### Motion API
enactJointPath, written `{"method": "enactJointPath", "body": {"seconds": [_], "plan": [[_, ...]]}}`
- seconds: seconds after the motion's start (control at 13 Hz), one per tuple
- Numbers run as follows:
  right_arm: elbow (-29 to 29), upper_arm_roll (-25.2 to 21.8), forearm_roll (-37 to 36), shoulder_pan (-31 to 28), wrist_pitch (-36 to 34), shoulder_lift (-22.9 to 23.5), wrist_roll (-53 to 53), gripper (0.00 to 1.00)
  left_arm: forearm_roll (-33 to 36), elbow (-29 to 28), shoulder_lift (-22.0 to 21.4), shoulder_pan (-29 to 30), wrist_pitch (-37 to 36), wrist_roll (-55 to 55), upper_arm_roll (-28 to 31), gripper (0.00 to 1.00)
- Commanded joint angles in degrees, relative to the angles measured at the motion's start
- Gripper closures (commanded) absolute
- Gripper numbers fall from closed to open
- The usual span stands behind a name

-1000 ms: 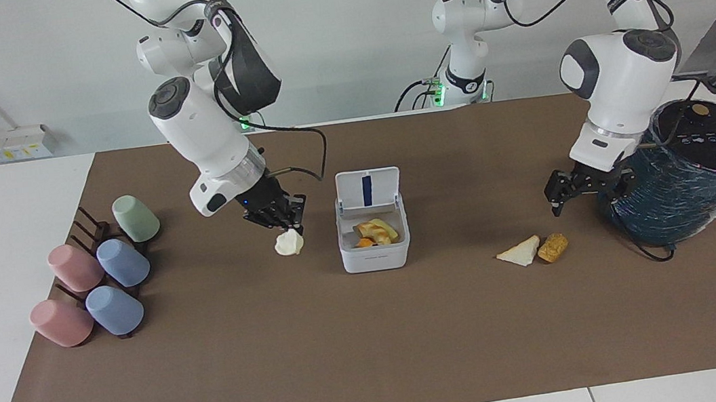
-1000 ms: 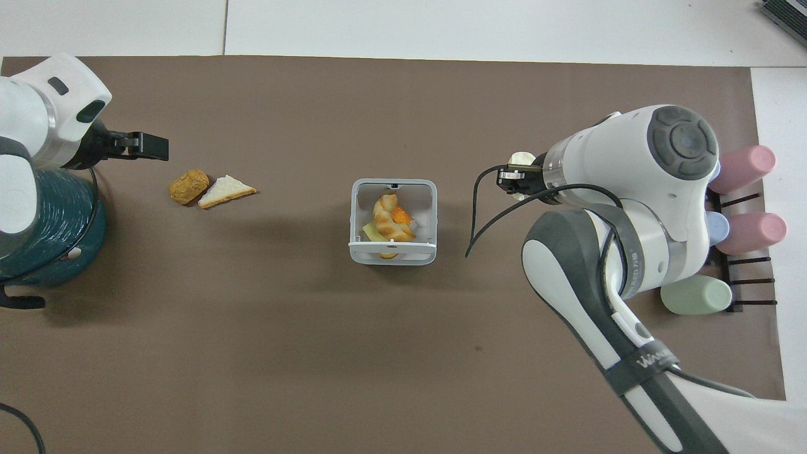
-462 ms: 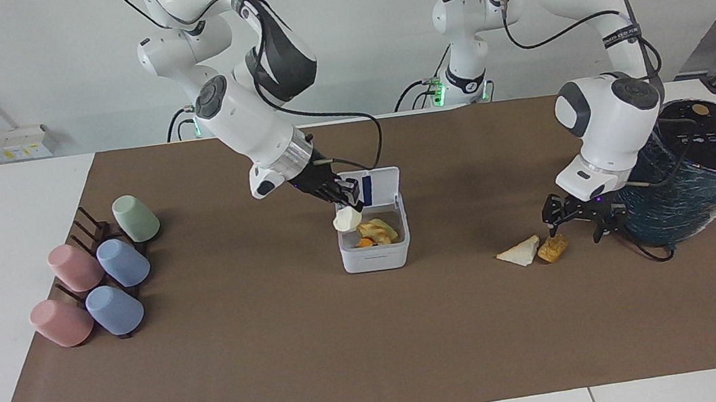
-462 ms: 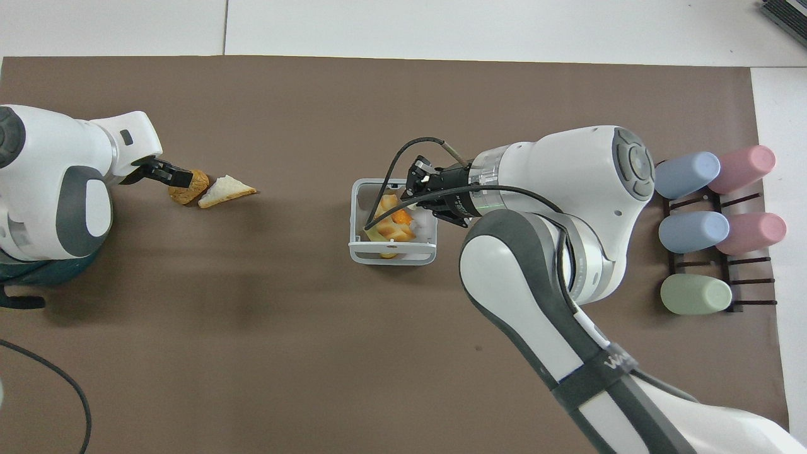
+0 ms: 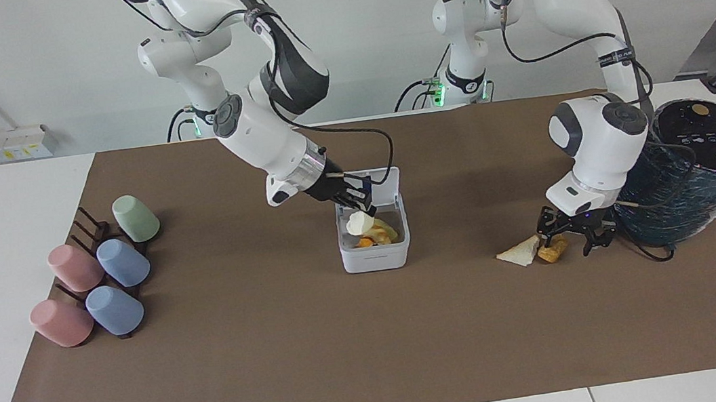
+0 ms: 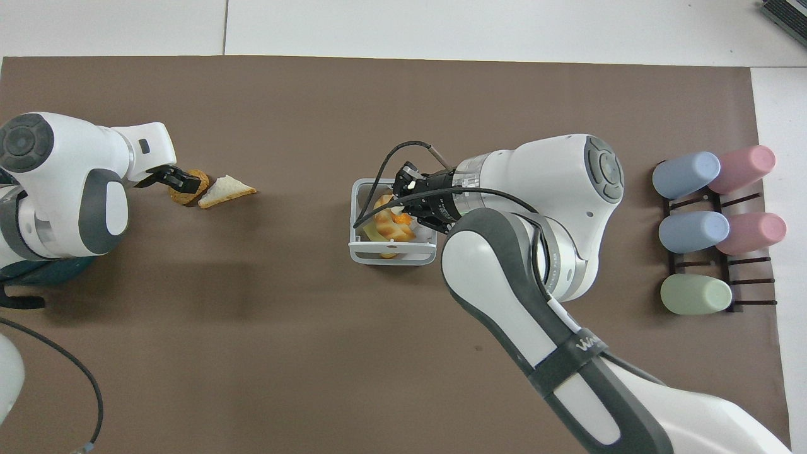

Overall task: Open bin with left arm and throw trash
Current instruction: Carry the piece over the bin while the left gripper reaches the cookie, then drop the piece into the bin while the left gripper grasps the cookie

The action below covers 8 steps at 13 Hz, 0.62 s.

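Cream lump point(image 5: 356, 223) is pinched by right gripper point(image 5: 359, 213) over open bin point(image 5: 375, 253) mid-table; release should be made low. Crusty chunk point(image 5: 552, 249), toward the left arm's edge, is below the spread left gripper point(image 5: 564, 236).

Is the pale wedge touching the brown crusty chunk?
Not touching: the overhead view shows a narrow strip of mat between them.

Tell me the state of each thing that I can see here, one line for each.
bin: lid up, food scraps inside.
cream lump: held over the open bin.
right claw: shut on the cream lump.
left claw: open, coming down above the brown chunk.
pale wedge: lying on the mat, untouched.
cups: tipped on their rack.
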Motion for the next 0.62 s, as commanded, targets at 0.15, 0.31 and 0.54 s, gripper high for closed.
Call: {"method": "enactJointPath", "body": {"seconds": [0.15, 0.31, 0.54], "plan": [[-1.1, 0.0, 1.6, 1.2, 2.0, -0.1, 0.8, 0.12, 1.0, -3.3, 0.2, -0.1, 3.6, 1.2, 0.1, 0.33], [-1.1, 0.0, 1.6, 1.3, 2.0, -0.1, 0.9, 0.00, 1.1, -4.0, 0.1, -0.1, 3.6, 1.1, 0.1, 0.38], [-0.9, -0.1, 1.5, 1.3, 2.3, -0.1, 0.8, 0.00, 1.1, -5.5, -0.3, 0.0, 4.0, 1.2, 0.2, 0.38]]}}
